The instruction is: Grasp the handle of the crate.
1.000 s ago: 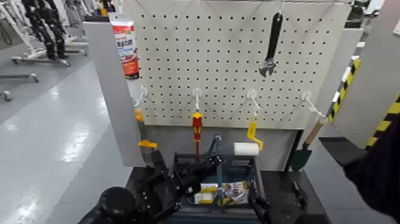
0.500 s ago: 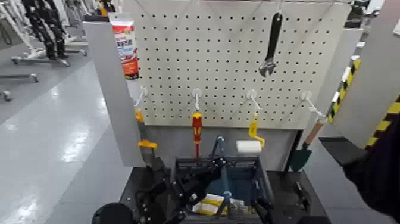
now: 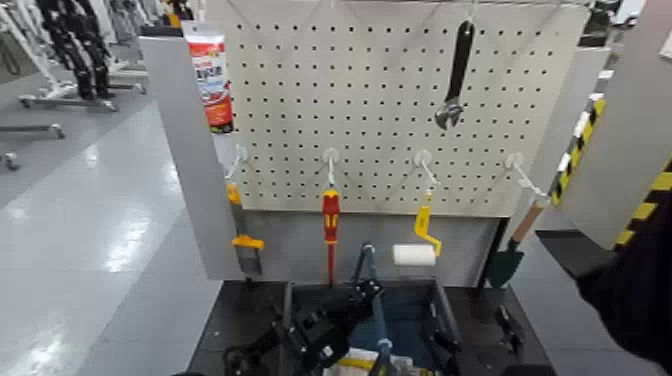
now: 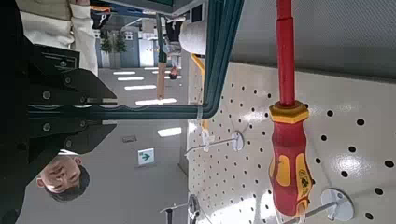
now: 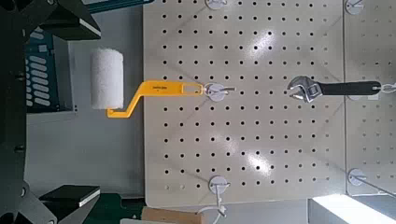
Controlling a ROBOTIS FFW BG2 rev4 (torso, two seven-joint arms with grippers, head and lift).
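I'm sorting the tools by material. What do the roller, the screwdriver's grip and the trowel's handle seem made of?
Roller: probably fabric, matte and nubbly. Screwdriver's grip: likely plastic, smooth, two-coloured. Trowel's handle: apparently wood, plain tan.

Counted at this station: one pegboard (image 3: 370,110), with four hooks (image 3: 423,158) in its lower row. Hanging items number six, namely one red-and-white tube (image 3: 211,85), one adjustable wrench (image 3: 455,80), one red-and-yellow screwdriver (image 3: 331,215), one paint roller (image 3: 415,254), one trowel (image 3: 505,262) and one yellow-handled tool (image 3: 247,243) with a grey blade. Also recorded are one crate (image 3: 288,310), one handle (image 3: 379,320) on it, and two people (image 4: 63,175) in the left wrist view.
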